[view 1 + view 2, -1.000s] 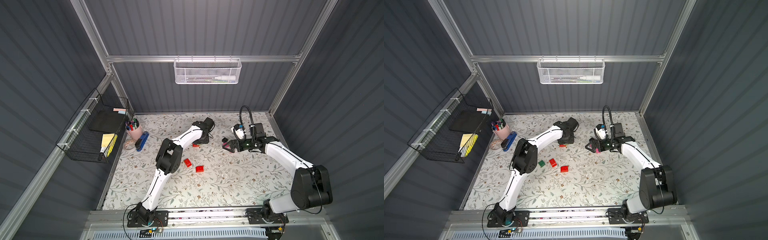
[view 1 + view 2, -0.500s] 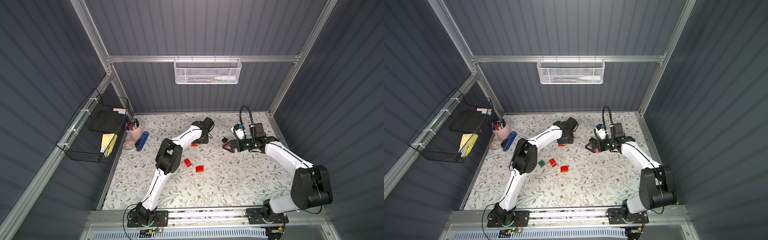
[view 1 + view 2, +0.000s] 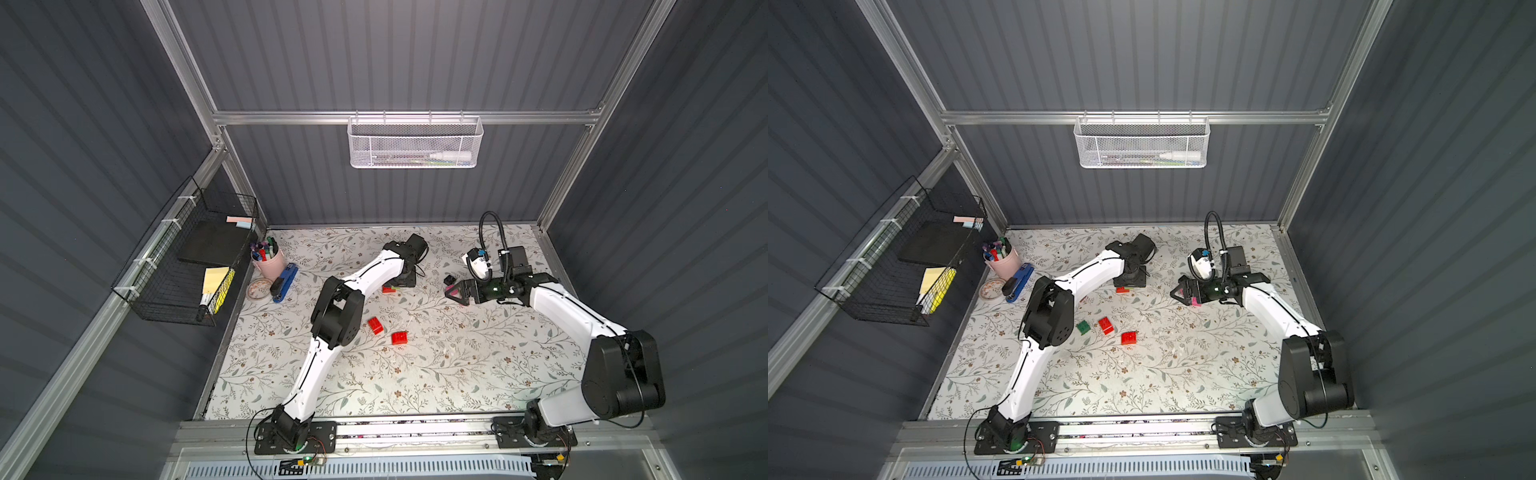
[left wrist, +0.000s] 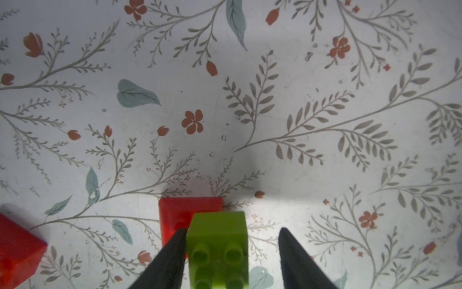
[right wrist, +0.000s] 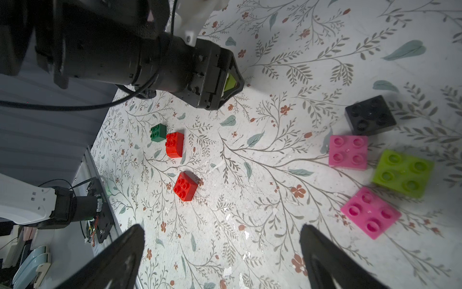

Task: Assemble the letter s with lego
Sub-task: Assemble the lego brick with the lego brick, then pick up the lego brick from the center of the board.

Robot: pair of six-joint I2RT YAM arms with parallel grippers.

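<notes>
My left gripper (image 4: 233, 231) points down at the mat near the back (image 3: 401, 282). A lime green lego brick (image 4: 217, 245) stands between its jaws, overlapping a red brick (image 4: 190, 212). One finger (image 4: 172, 252) touches the lime brick and the other stands clear of it, so the jaws are open. My right gripper (image 5: 223, 231) hovers open and empty (image 3: 453, 291) beside a black brick (image 5: 370, 115), two pink bricks (image 5: 348, 152) (image 5: 370, 212) and another lime brick (image 5: 402, 172). Two red bricks (image 3: 375, 325) (image 3: 400, 337) and a dark green one (image 3: 1084, 327) lie mid-mat.
A pink pen cup (image 3: 268, 259), a blue stapler (image 3: 284, 282) and a tape roll (image 3: 257, 289) sit at the mat's left edge. A black wire basket (image 3: 187, 257) hangs on the left wall. A white mesh basket (image 3: 415, 141) hangs on the back wall.
The left jaws have spread apart around the lime green brick. Both arms have stayed in place.
</notes>
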